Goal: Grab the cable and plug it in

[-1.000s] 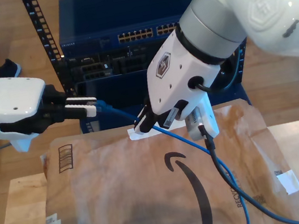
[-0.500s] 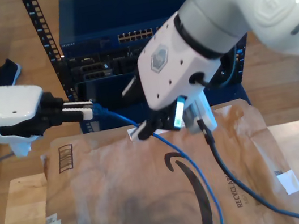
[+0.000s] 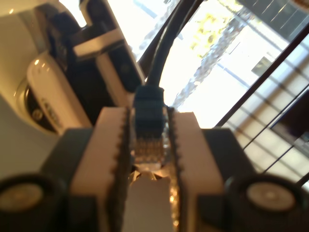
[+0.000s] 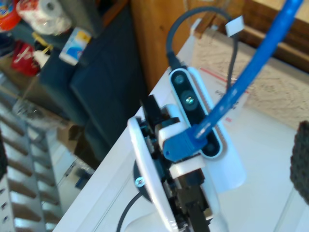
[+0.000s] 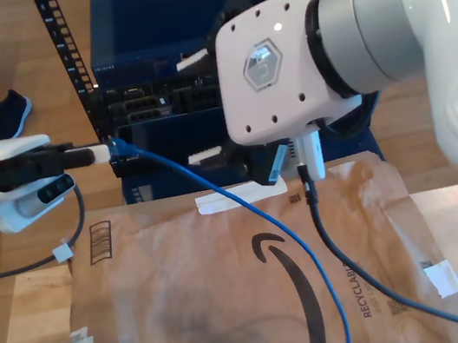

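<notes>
My first gripper [image 3: 149, 159] is clamped narrow on the plug [image 3: 148, 126] of the cable [image 5: 244, 208], and in the exterior view it [image 5: 102, 151] reaches in from that view's left, level with the rack [image 5: 156, 78]. From there the cable sags across the paper bag [image 5: 191, 310] toward its near edge. My second gripper [image 5: 209, 104] stands wide, nothing between its fingers [image 5: 193, 59], in front of the rack and above the bag's far edge.
</notes>
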